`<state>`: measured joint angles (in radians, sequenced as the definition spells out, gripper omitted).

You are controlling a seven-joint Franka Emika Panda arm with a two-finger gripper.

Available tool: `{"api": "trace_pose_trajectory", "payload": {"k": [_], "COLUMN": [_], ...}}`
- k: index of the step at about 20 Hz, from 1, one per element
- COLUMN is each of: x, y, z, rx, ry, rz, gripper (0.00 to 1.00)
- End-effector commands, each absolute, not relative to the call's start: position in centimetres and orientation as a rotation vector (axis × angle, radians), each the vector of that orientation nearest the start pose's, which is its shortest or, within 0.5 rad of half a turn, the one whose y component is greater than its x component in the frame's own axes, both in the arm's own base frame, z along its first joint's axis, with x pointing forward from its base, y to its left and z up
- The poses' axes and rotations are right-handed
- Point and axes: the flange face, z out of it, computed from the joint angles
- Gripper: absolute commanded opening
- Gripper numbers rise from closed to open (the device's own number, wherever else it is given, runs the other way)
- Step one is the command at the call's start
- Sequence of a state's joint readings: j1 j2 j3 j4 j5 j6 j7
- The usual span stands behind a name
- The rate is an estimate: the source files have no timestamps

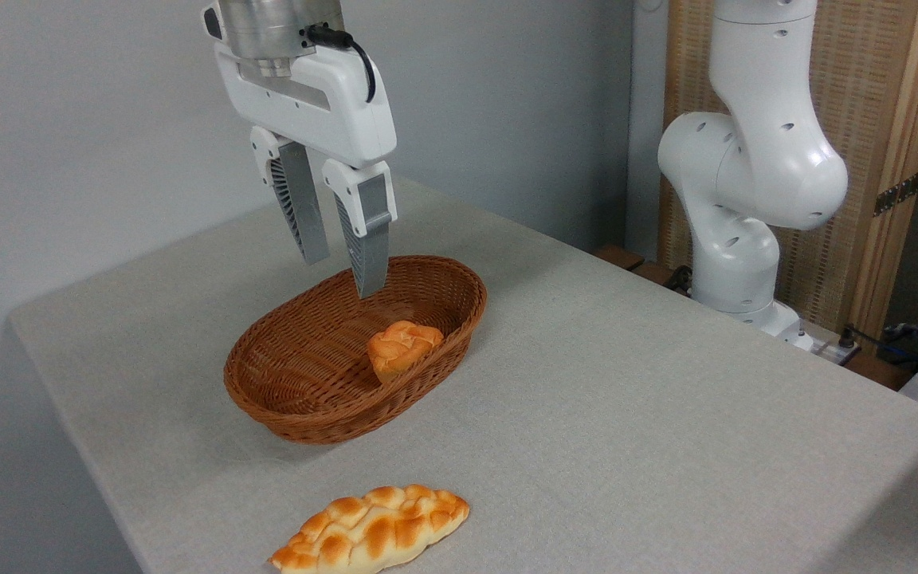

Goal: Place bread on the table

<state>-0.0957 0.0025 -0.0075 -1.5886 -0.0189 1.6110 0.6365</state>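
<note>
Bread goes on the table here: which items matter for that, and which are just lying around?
Job: bun in the basket; table; pincer, open above the basket.
Lying about: braided loaf at the table's front edge.

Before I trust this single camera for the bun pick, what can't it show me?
- Small bun: its underside and far side are hidden by the wicker basket wall and its own body.
- Braided loaf: its lower left end is cut off by the bottom edge.
- Gripper: jaws open, but with one view their height above the bun cannot be judged.
</note>
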Motion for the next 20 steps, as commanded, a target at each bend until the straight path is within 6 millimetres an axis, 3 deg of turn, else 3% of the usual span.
{"api": "trace_pose_trajectory", "payload": {"k": [1,5,9,15,20], "x": [54.8,54.5,52.8,50.9,51.0], "y": [-6.2,-6.4,-7.0,-11.2,-14.1], "z": [61.8,61.4,60.7,56.9,54.1], "rx": [-2.951,-2.951,-2.951,-2.905,-2.863], "ry": [1.182,1.19,1.212,1.332,1.399], "rz": [0.004,0.02,0.052,0.158,0.085], "gripper": [1.0,1.0,1.0,1.0,1.0]}}
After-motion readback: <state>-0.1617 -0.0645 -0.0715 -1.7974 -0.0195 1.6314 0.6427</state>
